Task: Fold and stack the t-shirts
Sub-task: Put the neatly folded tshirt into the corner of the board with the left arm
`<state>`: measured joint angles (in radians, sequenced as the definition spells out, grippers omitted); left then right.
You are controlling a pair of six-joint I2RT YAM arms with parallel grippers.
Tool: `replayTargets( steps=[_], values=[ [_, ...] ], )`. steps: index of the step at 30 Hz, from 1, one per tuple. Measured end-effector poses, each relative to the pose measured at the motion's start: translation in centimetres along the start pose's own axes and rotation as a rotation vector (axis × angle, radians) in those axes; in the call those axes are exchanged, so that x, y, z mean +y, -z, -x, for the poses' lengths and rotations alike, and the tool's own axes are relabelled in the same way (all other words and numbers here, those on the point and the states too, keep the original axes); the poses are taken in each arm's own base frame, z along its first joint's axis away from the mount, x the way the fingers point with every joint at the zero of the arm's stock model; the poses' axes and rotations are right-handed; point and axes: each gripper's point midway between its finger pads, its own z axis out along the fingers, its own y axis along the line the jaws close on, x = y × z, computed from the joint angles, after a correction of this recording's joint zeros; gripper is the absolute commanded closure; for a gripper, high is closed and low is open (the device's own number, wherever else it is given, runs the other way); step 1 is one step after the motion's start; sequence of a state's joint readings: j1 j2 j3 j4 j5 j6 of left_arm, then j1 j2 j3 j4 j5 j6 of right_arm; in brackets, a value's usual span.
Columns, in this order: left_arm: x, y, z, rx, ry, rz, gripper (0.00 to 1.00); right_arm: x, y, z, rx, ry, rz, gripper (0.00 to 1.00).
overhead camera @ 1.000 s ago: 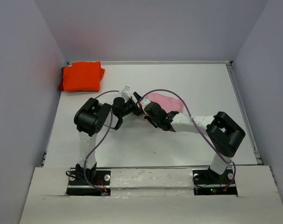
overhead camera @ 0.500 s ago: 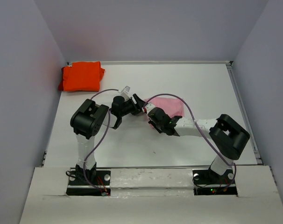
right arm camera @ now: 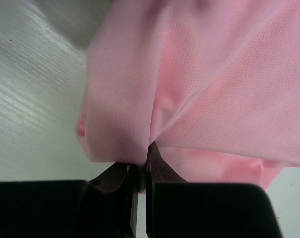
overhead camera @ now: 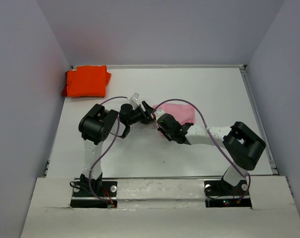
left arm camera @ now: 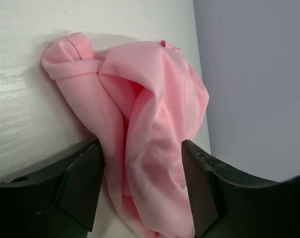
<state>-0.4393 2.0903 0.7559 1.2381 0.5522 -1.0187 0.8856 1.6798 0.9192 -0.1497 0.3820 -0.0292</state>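
Top view: the orange shirt (overhead camera: 86, 81) lies folded in the far left corner of the desk (overhead camera: 219, 89). The pink shirt (overhead camera: 182, 111) sits crumpled mid-desk, and both arms meet at its left edge.

Left wrist: the left fingers (left arm camera: 83, 183) straddle a bunched pink fold. They are still spread, but narrower than a second ago, so a grip looks close.

Right wrist: the right fingers (right arm camera: 123, 186) are pressed together, pinching a pink fold. A second hold should let the arms spread the shirt out for folding.

The left pincer (left arm camera: 142, 184) has narrowed its jaws partway around the pink t-shirt (left arm camera: 155, 89), which has slid slightly nearer
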Motion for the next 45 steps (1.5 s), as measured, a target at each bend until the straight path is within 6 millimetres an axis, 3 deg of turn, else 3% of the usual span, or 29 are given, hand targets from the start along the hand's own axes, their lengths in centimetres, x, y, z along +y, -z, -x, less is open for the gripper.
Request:
replayTargets(
  steps=[2, 9, 20, 45],
  values=[
    [-0.2, -0.1, -0.2, 0.006, -0.004, -0.007, 0.19, 0.0, 0.0, 0.0, 0.0, 0.0, 0.0, 1.0],
    [-0.7, -0.1, -0.3, 0.02, -0.012, -0.03, 0.18, -0.2, 0.2, 0.6, -0.001, 0.008, -0.003, 1.0],
    [-0.6, 0.2, -1.0, 0.061, -0.052, -0.012, 0.18, -1.2, 1.2, 4.2, -0.057, 0.026, -0.029, 1.0],
    [-0.2, 2.3, -2.3, 0.169, -0.139, 0.12, 0.15, -2.8, 2.9, 6.0, -0.085, 0.07, -0.071, 1.0]
  ],
)
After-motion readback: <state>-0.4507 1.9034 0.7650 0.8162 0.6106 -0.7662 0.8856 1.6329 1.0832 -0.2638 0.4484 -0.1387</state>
